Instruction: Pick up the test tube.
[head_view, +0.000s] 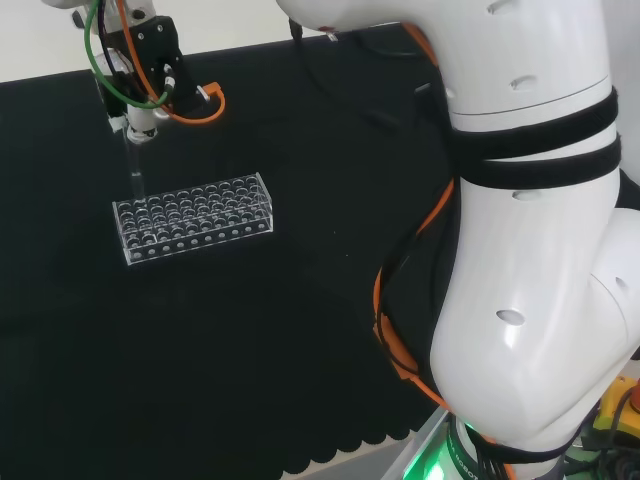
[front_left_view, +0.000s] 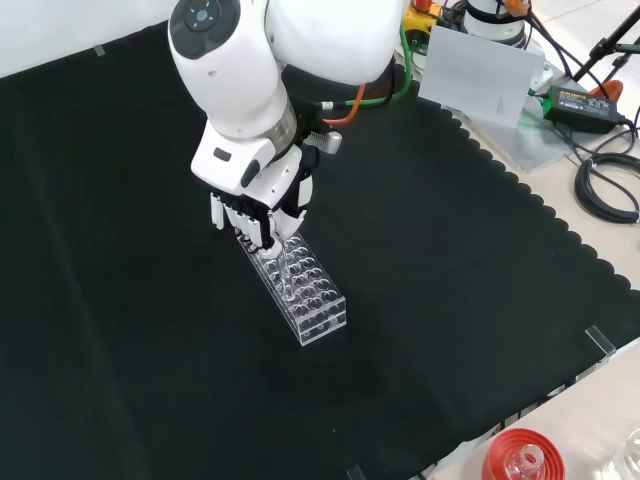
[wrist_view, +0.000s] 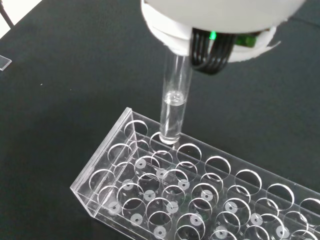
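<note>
Wrist view: test tube (wrist_view: 175, 107) upright, its bottom just above the clear rack's (wrist_view: 190, 195) end holes.
The robot hand (front_left_view: 258, 215) seems curled around the tube's top; the rack lies on the black-clothed table (front_left_view: 120, 350).

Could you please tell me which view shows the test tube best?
The wrist view: the tube is close, upright, its bottom at the rack. In the head view it is a faint line under the hand; in the front view, barely visible.
</note>
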